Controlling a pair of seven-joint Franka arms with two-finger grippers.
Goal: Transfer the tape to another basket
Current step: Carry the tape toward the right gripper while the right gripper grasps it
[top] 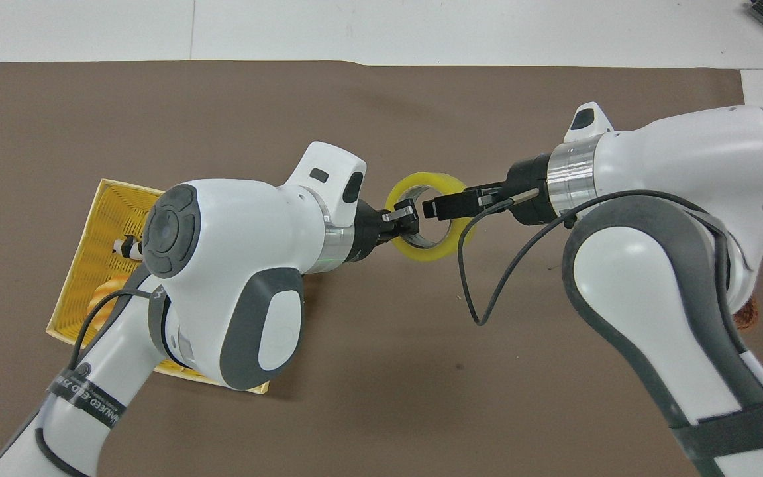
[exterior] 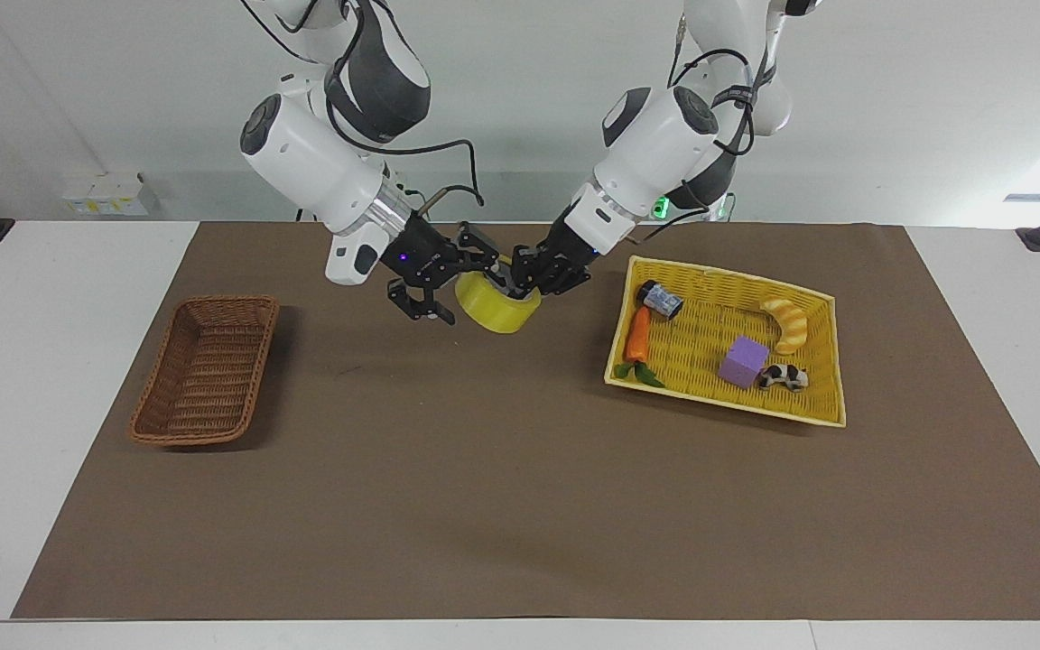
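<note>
Yellow tape (exterior: 497,310) pinched at rim by left gripper (exterior: 527,276) fingers; right gripper (exterior: 448,287) fingers spread, straddling other rim.

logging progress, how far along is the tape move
Done: the tape is out of the yellow basket, up over the mat between the baskets.
In hand: the left gripper is shut on the tape's wall while the right gripper, fingers spread, straddles the opposite wall, a handover.
Left: carrying it to the brown wicker basket.

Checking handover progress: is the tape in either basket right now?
Out. The tape hangs over bare mat, between the brown basket and yellow basket, held by the left gripper.
</note>
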